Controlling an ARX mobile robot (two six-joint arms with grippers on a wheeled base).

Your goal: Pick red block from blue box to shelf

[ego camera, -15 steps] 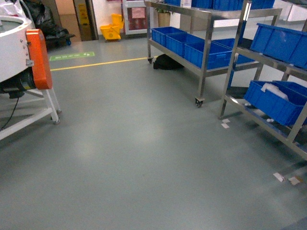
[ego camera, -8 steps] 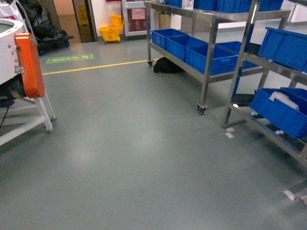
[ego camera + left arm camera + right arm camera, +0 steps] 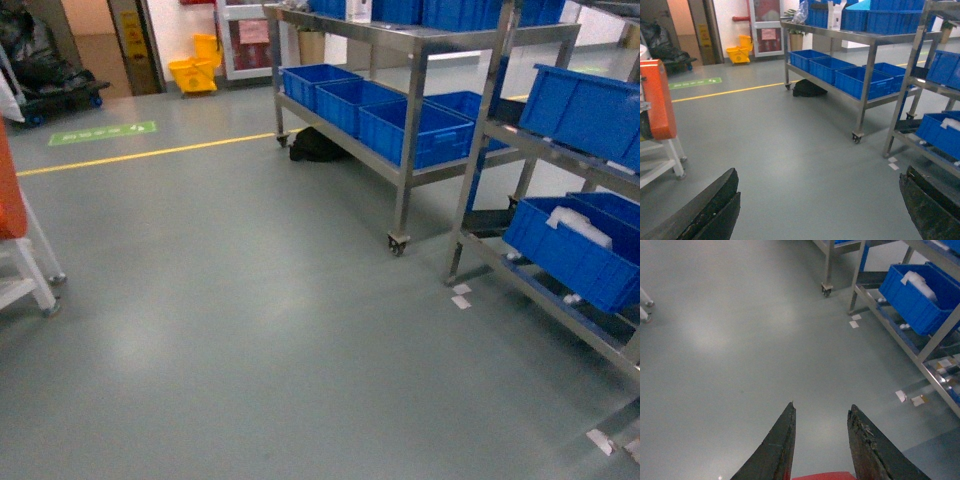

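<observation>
Half a second's turn of the base has slid everything leftward in the head view — the shelf (image 3: pixel 482 150) now stands nearer at two o'clock, good for delivery — while the right tool (image 3: pixel 822 407) pinches the red block (image 3: pixel 822 476) and the left tool (image 3: pixel 820 172) gapes wide, empty.

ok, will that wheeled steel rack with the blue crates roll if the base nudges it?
Probably: the rack stands on casters; any brake is too small to see. Its crates likely make it heavy, so slow to start.
</observation>
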